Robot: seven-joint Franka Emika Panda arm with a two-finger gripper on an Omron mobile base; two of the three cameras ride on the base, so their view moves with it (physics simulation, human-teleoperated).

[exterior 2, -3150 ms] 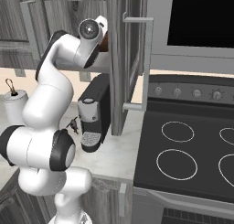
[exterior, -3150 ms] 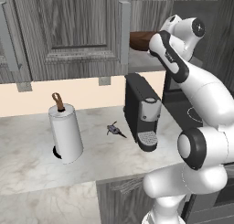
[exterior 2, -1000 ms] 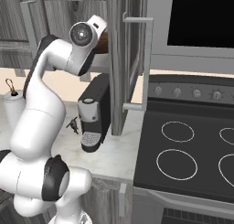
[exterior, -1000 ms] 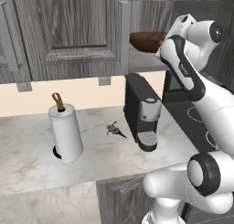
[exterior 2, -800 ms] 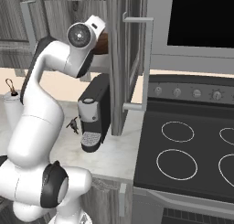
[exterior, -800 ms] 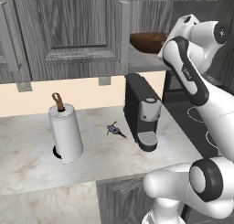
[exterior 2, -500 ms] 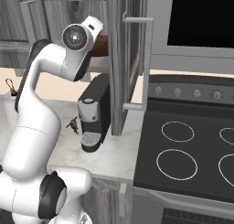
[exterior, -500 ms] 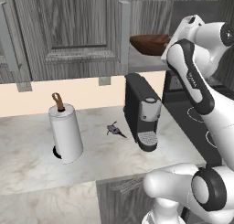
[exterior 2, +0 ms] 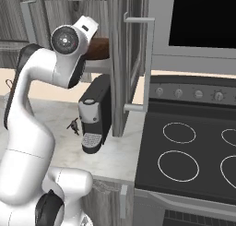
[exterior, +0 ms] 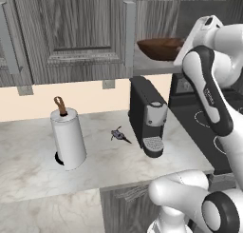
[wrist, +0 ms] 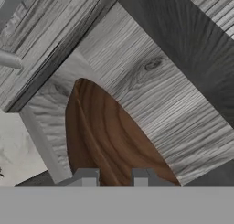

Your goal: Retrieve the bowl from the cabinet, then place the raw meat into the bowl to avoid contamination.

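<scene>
Left and right base views: from behind the arm, either side, looking forward and down, sharing the coffee machine (exterior: pixel 148 115) below the gripper (wrist: pixel 114 176) and the cabinet (exterior: pixel 85 32). Hand view: set close along the fingers, facing the bowl (wrist: pixel 107 136).

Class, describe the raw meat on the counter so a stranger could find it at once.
Start at the black coffee machine on the marble counter. Just to its left, between it and the white paper-towel roll, lies the raw meat. It is a tiny dark grey-purplish lump with thin pointed ends, far smaller than either neighbour.
</scene>
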